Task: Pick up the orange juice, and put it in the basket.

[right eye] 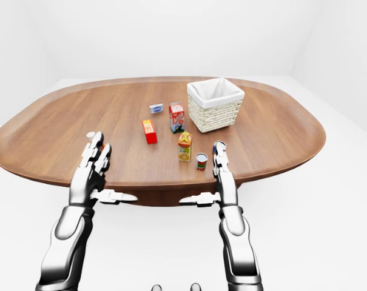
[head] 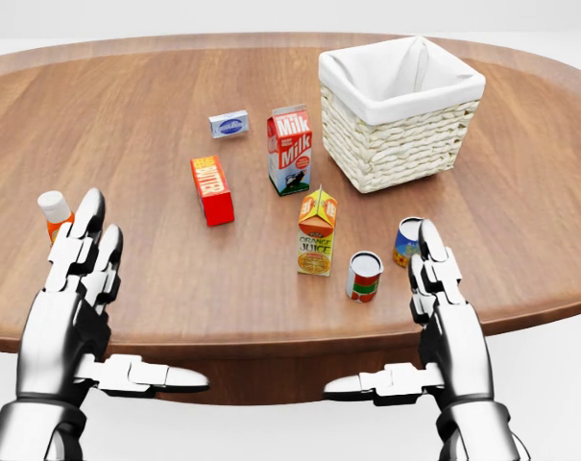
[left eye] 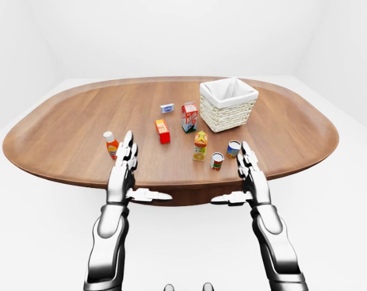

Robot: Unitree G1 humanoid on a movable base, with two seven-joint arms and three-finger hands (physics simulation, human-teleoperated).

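Note:
The orange juice carton (head: 316,232), orange and yellow with a gabled top, stands upright near the middle of the wooden table (head: 156,96). The white-lined wicker basket (head: 400,115) stands up and to the right of it. My left hand (head: 79,288) is open at the lower left, over the table's near edge, partly covering an orange bottle (head: 53,212). My right hand (head: 439,298) is open at the lower right, just right of a red-labelled can (head: 364,277). Both hands are empty and apart from the carton.
A milk carton (head: 291,150), a red box (head: 212,189) and a small blue-white box (head: 229,123) stand up and left of the juice. A blue can (head: 409,240) sits partly behind my right fingertips. The eye views show a white floor (left eye: 43,242) around the oval table.

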